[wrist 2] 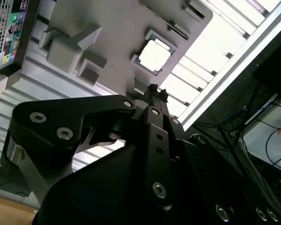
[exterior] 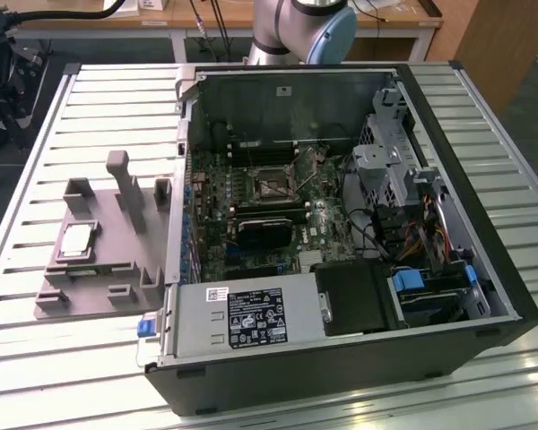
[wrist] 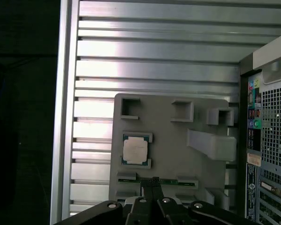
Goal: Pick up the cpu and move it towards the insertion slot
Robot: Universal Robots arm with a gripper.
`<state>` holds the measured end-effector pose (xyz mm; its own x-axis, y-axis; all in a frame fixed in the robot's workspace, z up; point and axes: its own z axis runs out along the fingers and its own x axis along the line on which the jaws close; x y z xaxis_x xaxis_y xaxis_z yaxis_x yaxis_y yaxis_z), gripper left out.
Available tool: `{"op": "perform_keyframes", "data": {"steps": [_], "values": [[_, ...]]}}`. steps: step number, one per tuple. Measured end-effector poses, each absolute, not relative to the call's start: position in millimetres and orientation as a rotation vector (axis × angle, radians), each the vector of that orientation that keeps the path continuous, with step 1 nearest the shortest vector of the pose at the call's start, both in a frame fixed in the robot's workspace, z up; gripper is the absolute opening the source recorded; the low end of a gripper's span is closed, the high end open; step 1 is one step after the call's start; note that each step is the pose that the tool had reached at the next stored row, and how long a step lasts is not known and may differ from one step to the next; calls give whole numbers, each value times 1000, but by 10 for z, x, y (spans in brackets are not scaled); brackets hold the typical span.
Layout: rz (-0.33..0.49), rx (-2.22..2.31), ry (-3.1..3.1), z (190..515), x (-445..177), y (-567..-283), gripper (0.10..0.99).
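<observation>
Gripper (wrist: 151, 181): fingers pressed together with nothing between them, hanging above the grey fixture plate (wrist: 178, 154). In the first wrist view it lines up with the plate edge where a thin green memory stick (wrist: 174, 182) lies in its holder.

The cpu (wrist: 135, 151) lies just beyond that holder. It is flat in its own recess, silver top up, with a tab at each of two opposite sides, near the plate's edge that faces away from the computer case (exterior: 341, 358). Not yet lifted.

Farther off, the case lies open on the slatted table (exterior: 36, 376). The insertion slot (exterior: 271, 185) sits on the board inside, well apart from the cpu, with the case wall between them.

Risks, as judged:
- Closed fingers coming down would strike the chip's top rather than straddle it.
- The alignment in the first wrist view favours the memory stick — the wrong part could be taken.
- A tilted lift may catch on the recess tabs.
- The case wall and loose cables crowd the slot — a low carry could snag.
</observation>
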<state>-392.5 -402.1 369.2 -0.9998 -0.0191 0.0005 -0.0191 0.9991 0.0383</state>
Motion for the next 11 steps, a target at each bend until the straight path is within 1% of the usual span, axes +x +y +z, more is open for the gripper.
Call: {"op": "perform_keyframes", "data": {"steps": [11], "values": [[-60, 30, -3146, 3517, -3935, -4022, 102]]}}
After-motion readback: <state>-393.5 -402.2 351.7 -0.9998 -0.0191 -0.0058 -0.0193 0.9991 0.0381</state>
